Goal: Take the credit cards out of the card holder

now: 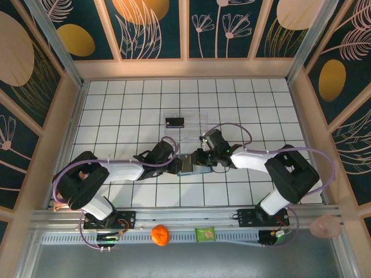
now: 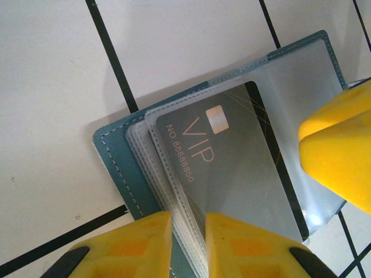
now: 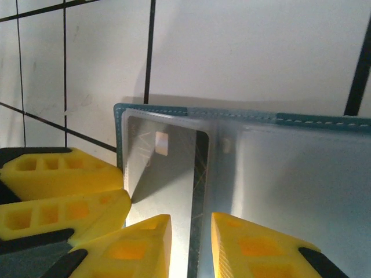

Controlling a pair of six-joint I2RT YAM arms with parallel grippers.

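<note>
The teal card holder (image 1: 188, 169) lies open on the tiles between both arms. Its clear sleeves fan out over the teal cover (image 2: 116, 156). A grey credit card (image 2: 232, 168) marked VIP sits inside a sleeve. My left gripper (image 2: 188, 223) is closing on the near edge of the sleeve stack, beside the card. My right gripper (image 3: 191, 223) is part open over the card's (image 3: 168, 168) dark-striped edge; one of its fingers (image 2: 336, 150) rests on the sleeve's right side. In the top view the left gripper (image 1: 177, 164) and right gripper (image 1: 197, 159) are apart, with the card showing between them. A black credit card (image 1: 174, 122) lies in the tray.
A clear plastic tray (image 1: 194, 116) stands just beyond the grippers. An orange ball (image 1: 160, 234) and a green packet (image 1: 204, 234) rest on the front rail. Patterned walls close in the tiled table on three sides.
</note>
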